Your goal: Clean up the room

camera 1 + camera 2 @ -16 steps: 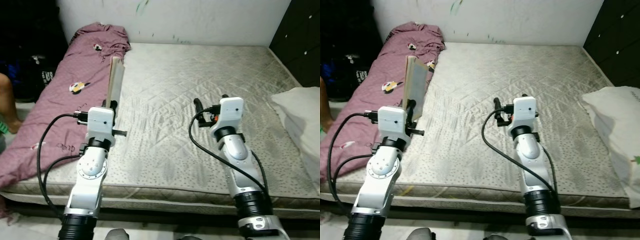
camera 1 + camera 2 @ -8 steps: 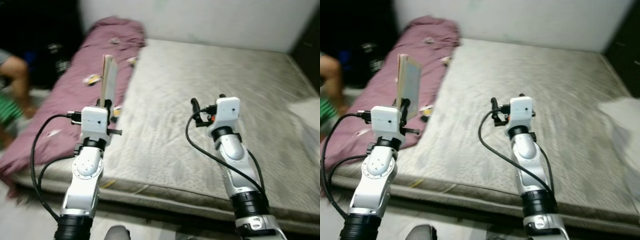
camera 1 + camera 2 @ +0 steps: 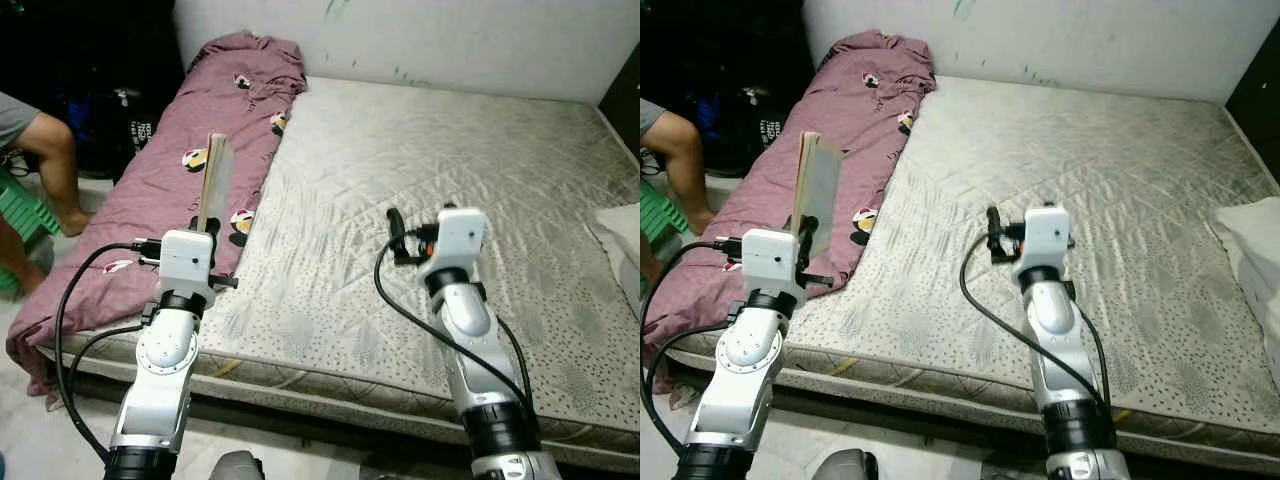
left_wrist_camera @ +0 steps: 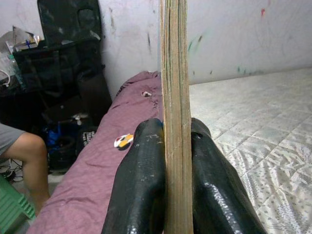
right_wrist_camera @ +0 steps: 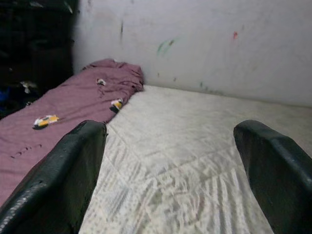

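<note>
While the right gripper (image 5: 170, 170) gapes, the left gripper (image 4: 176, 161) clamps an upright book (image 4: 175, 97).

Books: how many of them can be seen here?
1. The book stands upright, clamped in the left gripper, above the purple blanket at the bed's left side. Others may be hidden.

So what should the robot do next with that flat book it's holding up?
Probably carry it away from the bed. The left gripper is clamped on the book, holding it upright over the purple blanket, and the right gripper is open with nothing in it.
</note>
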Controlling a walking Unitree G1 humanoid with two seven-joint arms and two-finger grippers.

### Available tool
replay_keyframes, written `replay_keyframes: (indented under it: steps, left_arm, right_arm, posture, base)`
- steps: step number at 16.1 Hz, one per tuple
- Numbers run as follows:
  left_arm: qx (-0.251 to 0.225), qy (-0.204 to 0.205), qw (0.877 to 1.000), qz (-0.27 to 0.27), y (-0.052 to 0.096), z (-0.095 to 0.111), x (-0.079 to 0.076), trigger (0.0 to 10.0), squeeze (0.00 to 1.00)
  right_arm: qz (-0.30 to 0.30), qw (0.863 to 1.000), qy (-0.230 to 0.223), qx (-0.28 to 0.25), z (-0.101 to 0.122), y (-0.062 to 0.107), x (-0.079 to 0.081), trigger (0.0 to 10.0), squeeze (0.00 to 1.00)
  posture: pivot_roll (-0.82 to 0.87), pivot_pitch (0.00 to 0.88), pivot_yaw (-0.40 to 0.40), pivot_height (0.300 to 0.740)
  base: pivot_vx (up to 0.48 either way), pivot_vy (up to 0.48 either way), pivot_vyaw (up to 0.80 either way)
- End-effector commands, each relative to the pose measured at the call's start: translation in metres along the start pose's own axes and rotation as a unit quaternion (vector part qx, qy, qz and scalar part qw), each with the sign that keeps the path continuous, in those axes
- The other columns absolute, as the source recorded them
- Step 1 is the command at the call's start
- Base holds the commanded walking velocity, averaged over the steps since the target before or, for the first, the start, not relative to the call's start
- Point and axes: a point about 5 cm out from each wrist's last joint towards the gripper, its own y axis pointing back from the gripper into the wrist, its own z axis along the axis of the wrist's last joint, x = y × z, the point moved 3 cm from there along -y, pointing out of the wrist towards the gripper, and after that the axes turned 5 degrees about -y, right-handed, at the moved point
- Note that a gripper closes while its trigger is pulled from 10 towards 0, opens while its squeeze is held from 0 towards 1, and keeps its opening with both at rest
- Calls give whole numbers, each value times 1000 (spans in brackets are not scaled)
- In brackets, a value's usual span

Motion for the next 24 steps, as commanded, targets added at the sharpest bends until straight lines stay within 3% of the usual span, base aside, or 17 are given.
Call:
replay_keyframes:
  steps: [1,3,8,24]
  left_arm:
    - [-25,4,1000,5,0,13,5,10000,0]
    - [-19,8,1000,5,5,9,6,10000,0]
    - [-5,19,1000,9,14,3,2,10000,0]
    - [1,21,1000,2,16,2,-2,10000,0]
  right_arm:
    - [-25,1000,-5,-12,8,0,-8,10000,0]
    - [-39,999,-1,-4,5,5,-17,10000,0]
    - [-32,999,9,8,0,16,-18,10000,0]
    - [-14,999,21,19,0,16,-18,10000,0]
  posture:
    - [50,0,-13,740]
    - [42,0,-15,740]
    - [31,0,-14,740]
    - [21,0,-23,740]
  base:
    - [0,0,0]
    - [0,0,0]
    - [0,-163,0]
    - [0,-278,0]
